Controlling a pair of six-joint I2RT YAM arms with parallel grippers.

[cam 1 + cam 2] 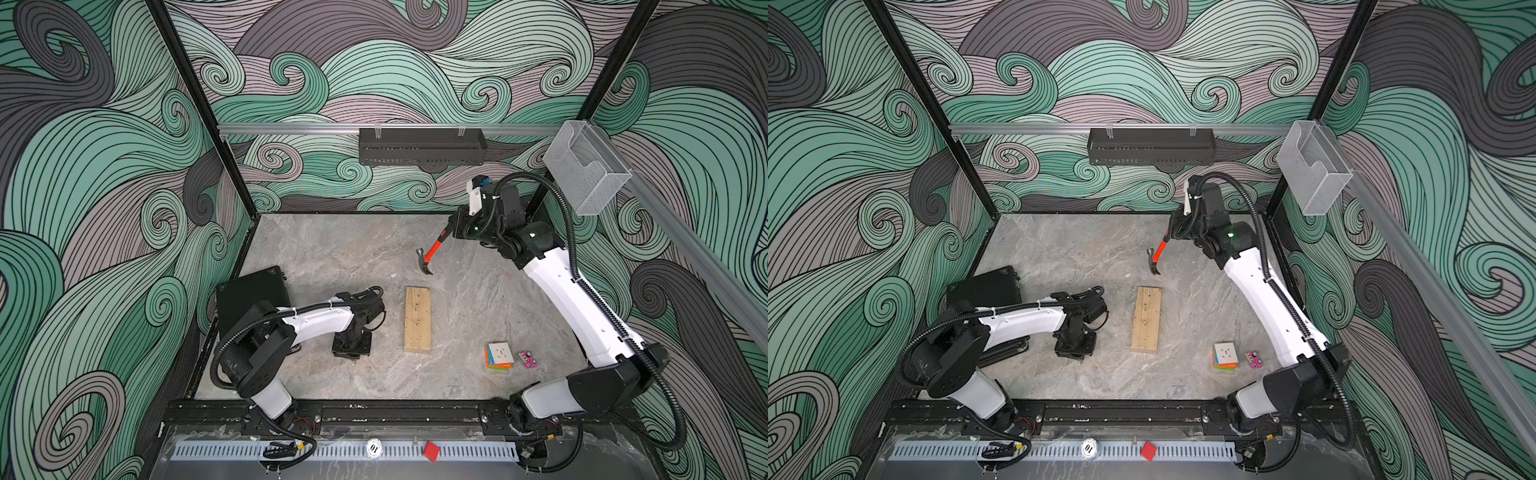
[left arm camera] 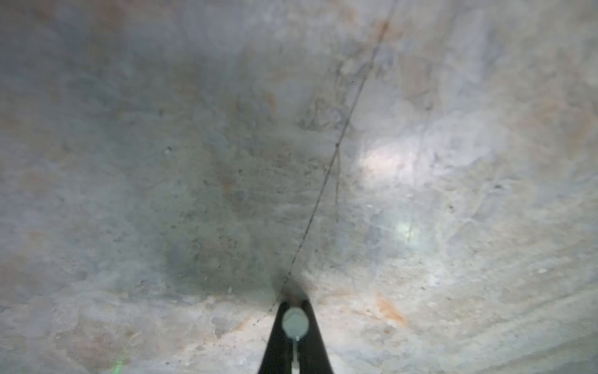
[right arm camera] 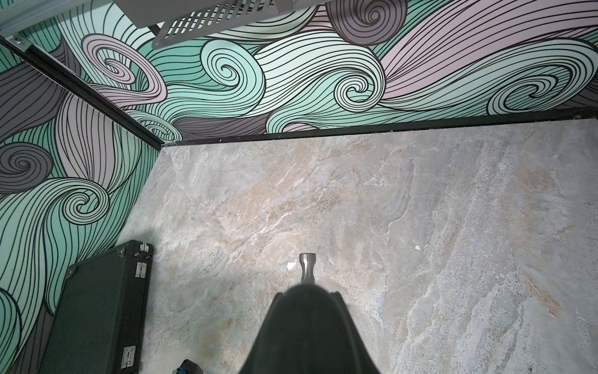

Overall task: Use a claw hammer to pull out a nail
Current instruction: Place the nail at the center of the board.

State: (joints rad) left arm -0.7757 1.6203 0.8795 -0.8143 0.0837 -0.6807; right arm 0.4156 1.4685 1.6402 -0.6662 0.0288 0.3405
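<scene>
The claw hammer [image 1: 434, 250] hangs at the far right of the table [image 1: 332, 249], gripped by its black handle end in the right gripper [image 1: 454, 227], whose jaws are closed narrowly on that handle. In both top views its long axis slants from the gripper down toward the middle of the table. The orange-red shaft leads to the steel head, which appears to hang clear of the surface. The curved claw points back toward the robot's side and the striking face points away. The right wrist view looks down the dark handle and shows only the striking end of the head [image 3: 307, 265] beyond it, over bare table.

The wooden block [image 1: 417, 320] lies flat near the centre, well apart from the head. It is nearer the bases than the hammer and slightly to its left, with its long axis running from near to far. Small marks show on its top face [image 1: 1145, 320].

Of the 2 arms, the left gripper [image 1: 351, 345] is nearer the block, resting on the table to the block's left with its jaws closed on the nail. My judgement is that the coming move turns on opening the left gripper to let go of the nail on the table.
</scene>
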